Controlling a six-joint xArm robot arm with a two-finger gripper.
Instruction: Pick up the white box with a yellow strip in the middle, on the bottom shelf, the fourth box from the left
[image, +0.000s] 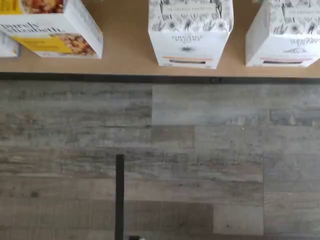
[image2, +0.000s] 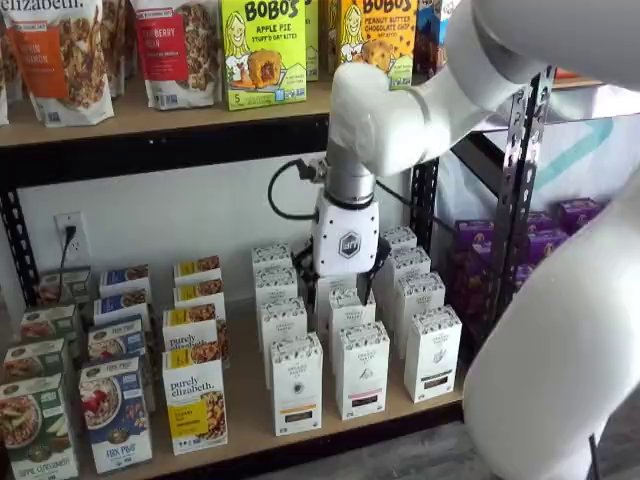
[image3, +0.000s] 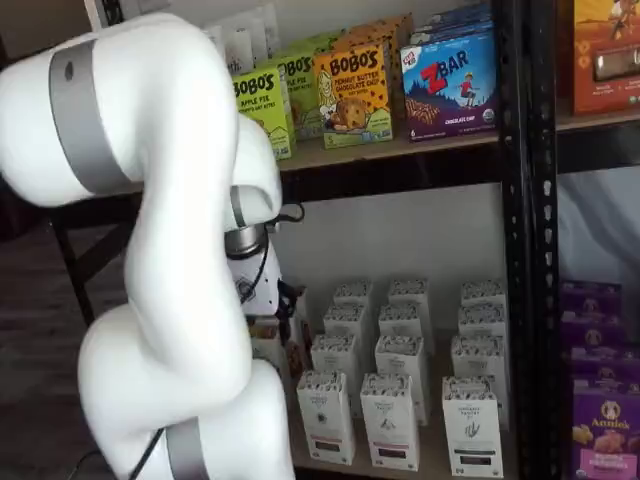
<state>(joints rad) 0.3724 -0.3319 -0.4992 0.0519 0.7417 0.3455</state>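
Observation:
The white box stands at the front of the bottom shelf, its yellow-orange strip low on the front. It is the left one of three front white cartons in both shelf views. My gripper hangs from the white arm in front of the shelf, higher than the cartons and apart from the white box. Its black fingers show on either side of the white body's lower end with a gap between them, and they hold nothing. In a shelf view the arm hides most of the gripper.
A "purely elizabeth" box stands just left of the white box. A same-shaped white carton stands to its right, with more rows behind. The black front rail edges the shelf above the wood floor. A thin black bar crosses the floor.

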